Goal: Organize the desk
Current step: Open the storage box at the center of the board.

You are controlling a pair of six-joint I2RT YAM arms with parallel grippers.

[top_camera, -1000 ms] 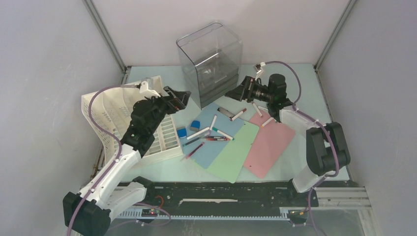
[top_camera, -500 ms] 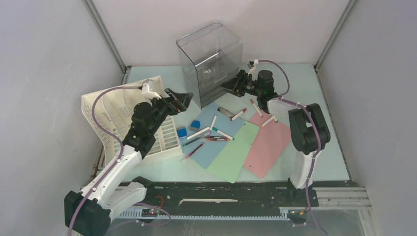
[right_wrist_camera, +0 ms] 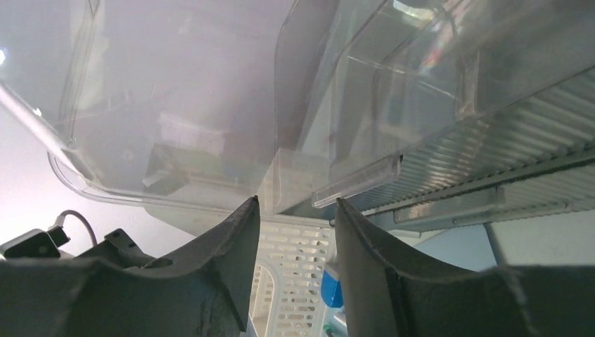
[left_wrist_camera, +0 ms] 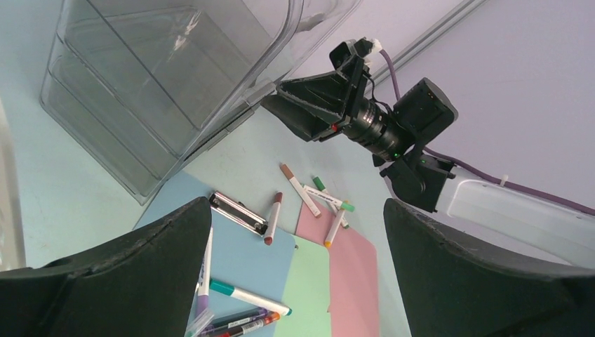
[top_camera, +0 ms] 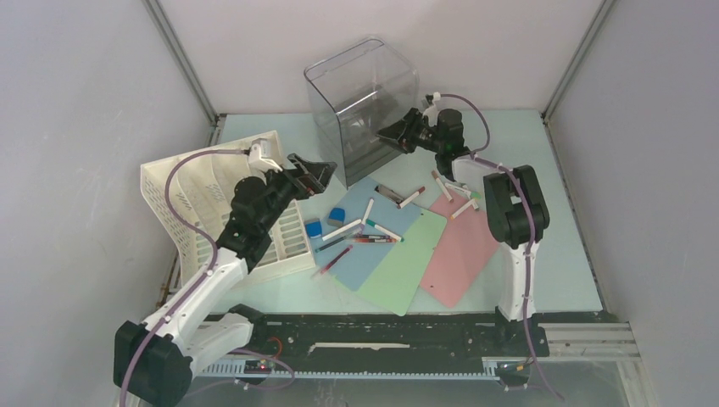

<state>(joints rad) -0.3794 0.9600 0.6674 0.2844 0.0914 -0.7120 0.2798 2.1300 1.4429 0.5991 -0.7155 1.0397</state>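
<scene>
We find the desk (top_camera: 560, 161), between grey walls (top_camera: 76, 93), largely unsorted: markers (top_camera: 342, 231) and coloured sheets (top_camera: 398, 271) strewn mid-desk. Left gripper (top_camera: 315, 175) released; right gripper (top_camera: 386, 136) half-closed about the drawer box (top_camera: 356, 85) edge (grip undetermined).

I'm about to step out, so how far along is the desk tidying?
Done: nothing visibly; markers, blue blocks and three coloured sheets lie loose on the desk. In hand: right gripper at the clear drawer box, grip unclear; left gripper open, empty. Left: sorting everything.
</scene>
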